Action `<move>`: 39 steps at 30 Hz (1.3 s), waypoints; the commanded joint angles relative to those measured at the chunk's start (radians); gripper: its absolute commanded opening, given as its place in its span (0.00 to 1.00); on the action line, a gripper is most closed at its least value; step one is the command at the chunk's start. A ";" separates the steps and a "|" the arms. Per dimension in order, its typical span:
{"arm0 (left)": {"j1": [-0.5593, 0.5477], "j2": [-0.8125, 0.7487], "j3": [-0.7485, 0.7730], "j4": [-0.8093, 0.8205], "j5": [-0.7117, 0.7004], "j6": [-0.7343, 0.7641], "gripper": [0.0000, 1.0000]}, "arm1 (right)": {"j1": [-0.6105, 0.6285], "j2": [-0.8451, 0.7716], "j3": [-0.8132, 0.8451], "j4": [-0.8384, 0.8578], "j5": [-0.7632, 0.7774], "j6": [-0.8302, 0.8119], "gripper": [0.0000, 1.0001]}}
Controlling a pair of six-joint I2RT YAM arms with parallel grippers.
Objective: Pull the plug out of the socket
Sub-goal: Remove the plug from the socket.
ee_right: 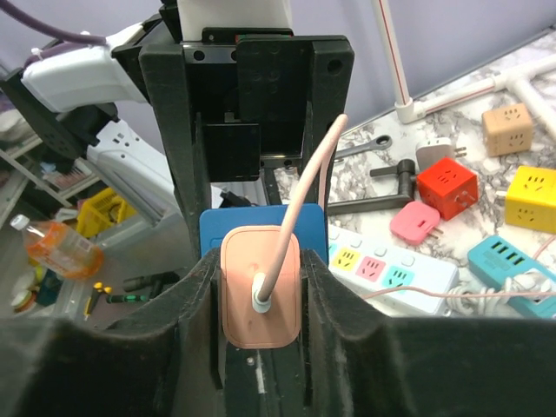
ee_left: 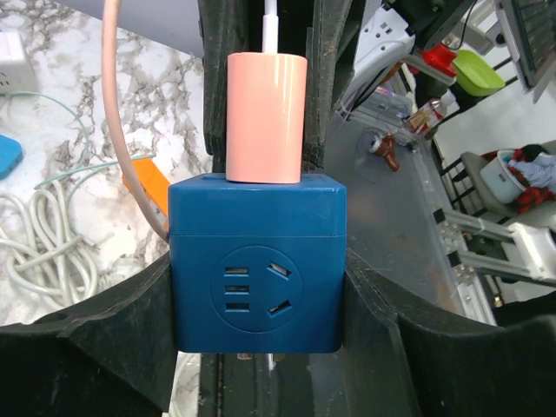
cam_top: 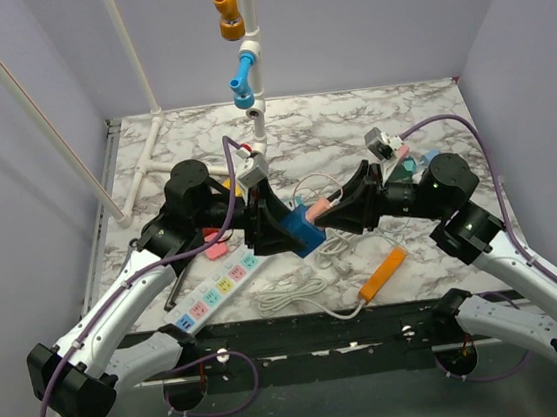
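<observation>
A blue cube socket (ee_left: 256, 261) is held above the table, clamped between my left gripper's (ee_left: 257, 269) jaws; it also shows in the top view (cam_top: 304, 234). A pink plug (ee_left: 266, 117) with a pink cord sits flush against the cube's top face. My right gripper (ee_right: 261, 295) is shut on that pink plug (ee_right: 261, 287), facing the left gripper (cam_top: 286, 230). The right gripper (cam_top: 335, 214) meets it mid-table. The long white power strip (cam_top: 217, 291) with pastel outlets lies on the table below, with nothing plugged in; it also shows in the right wrist view (ee_right: 391, 271).
A coiled white cord (cam_top: 288, 293) and an orange strip (cam_top: 383, 274) lie near the front edge. Red (ee_right: 447, 187), yellow (ee_right: 530, 198) and tan (ee_right: 508, 129) cube sockets, a flat pink plug (ee_right: 415, 221) and a teal strip (ee_right: 512, 265) lie beyond. A white pipe frame (cam_top: 253, 91) stands behind.
</observation>
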 commanded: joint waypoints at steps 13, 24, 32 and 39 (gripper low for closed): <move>0.002 -0.005 0.030 -0.052 -0.043 0.072 0.00 | 0.003 -0.065 0.077 -0.069 0.113 -0.094 0.01; 0.001 -0.042 -0.018 -0.018 0.060 0.059 0.00 | 0.004 -0.079 0.189 -0.199 0.204 -0.222 0.01; -0.005 -0.069 -0.054 0.016 0.154 0.041 0.00 | -0.038 -0.031 0.151 -0.078 0.099 -0.179 0.01; 0.005 -0.113 -0.096 0.007 0.147 0.050 0.00 | -0.154 -0.027 0.175 -0.029 0.015 -0.106 0.01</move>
